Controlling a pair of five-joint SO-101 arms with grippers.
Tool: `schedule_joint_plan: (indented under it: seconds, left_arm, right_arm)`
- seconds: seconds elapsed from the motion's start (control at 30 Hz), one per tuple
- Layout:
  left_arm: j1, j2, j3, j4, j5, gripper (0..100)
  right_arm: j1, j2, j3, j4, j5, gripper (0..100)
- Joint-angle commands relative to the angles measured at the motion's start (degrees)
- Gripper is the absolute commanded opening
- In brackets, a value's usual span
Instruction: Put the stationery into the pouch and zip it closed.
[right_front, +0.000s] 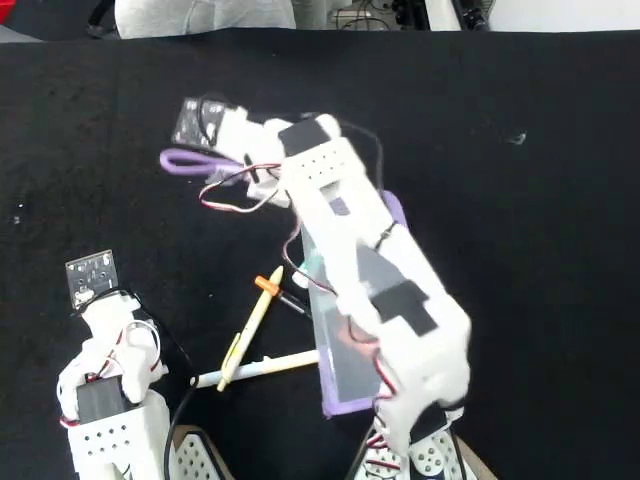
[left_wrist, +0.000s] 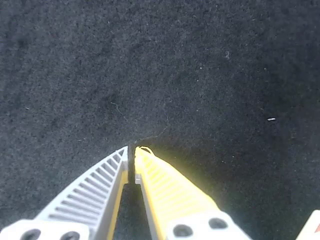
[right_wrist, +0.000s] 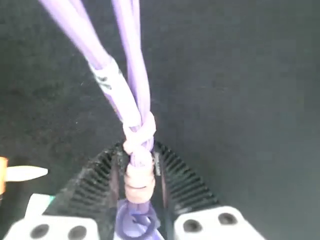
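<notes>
Right gripper (right_wrist: 138, 150) is clamped narrow on a purple strap (right_wrist: 134, 120), right at its knot. Left gripper (left_wrist: 134, 151) is pinched closed with nothing in it, tips over bare cloth (left_wrist: 210, 75).

Room:
- The right arm runs from near centre to far left. The strap loop sticks out from the gripper above the cloth, well short of the cloth's far edge.
- Wide open cloth on the right and far left.
- The left gripper sits near left, apart from the pens.

Count: 1 pouch, 1 strap, 3 pens, 2 arms.
- The pouch (right_front: 340, 365), clear with purple trim, lies lengthwise near centre, mostly under the right arm.
- The yellow pen (right_front: 250, 328) lies just left of the pouch, tip pointing far.
- The white pen (right_front: 262, 368) lies under or across the yellow one's near end, with one tip at the pouch edge.
- There is a black pen with an orange end by the yellow one's tip.

Views:
- The right wrist view shows the knot in the grip.
- In the high view the arm hides where the strap meets the pouch.
- The high view gives the layout.
</notes>
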Motion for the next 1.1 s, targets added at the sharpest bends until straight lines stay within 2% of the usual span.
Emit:
schedule_joint_plan:
  seconds: [0.0,0.37,0.67,0.8,1.07]
  left_arm:
    - [0.31,-0.09,1.45,0.35,0.35,3]
    - [0.31,-0.09,1.45,0.35,0.35,3]
    - [0.31,-0.09,1.45,0.35,0.35,3]
    - [0.31,-0.09,1.45,0.35,0.35,3]
    - [0.31,-0.09,1.45,0.35,0.35,3]
  right_arm:
    - [1.14,-13.41,-2.68,3.16,-2.11,1.1]
    - [11.34,-34.59,-2.68,3.87,-3.08,1.1]
    - [16.79,-38.99,-11.38,3.69,-3.16,1.1]
    - [18.90,-38.99,-13.67,-0.26,-3.25,1.1]
    - [24.53,-34.33,-13.05,-15.38,-3.25,1.1]
